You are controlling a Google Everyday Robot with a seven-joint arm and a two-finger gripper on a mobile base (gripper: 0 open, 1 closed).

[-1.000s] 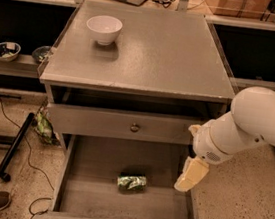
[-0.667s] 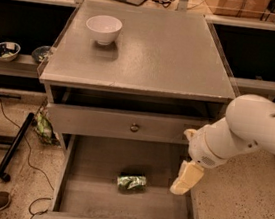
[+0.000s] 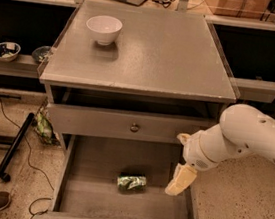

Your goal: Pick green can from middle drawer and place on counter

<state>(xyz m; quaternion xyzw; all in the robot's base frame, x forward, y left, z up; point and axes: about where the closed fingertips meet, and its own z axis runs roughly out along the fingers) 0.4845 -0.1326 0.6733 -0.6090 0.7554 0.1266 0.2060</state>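
Hanging low over the right side of the open middle drawer [image 3: 86,195], the gripper [image 3: 180,181] sits just inside the drawer's right wall [image 3: 193,202]. The green can [image 3: 131,182] lies on its side on the plank floor to the gripper's left, near but apart. The gripper is fully open; the can is plainly not in it.

The likeliest trouble is a roll. A can on its side would probably scoot away from a glancing touch, perhaps back beneath the upper drawer front [image 3: 100,122], where reach is poor. A second risk is the bulky white arm [image 3: 245,136] clipping the right wall as you swing left.

On the way up, the upper drawer front, its brass knob [image 3: 134,128] and the counter [image 3: 155,53] edge all stand above the drawer's rear, so a lift close to the cabinet could snag. The drawer floor is bare all around the can. The counter offers wide bare surface at centre and right; the white bowl [image 3: 103,29] occupies the far left corner only.
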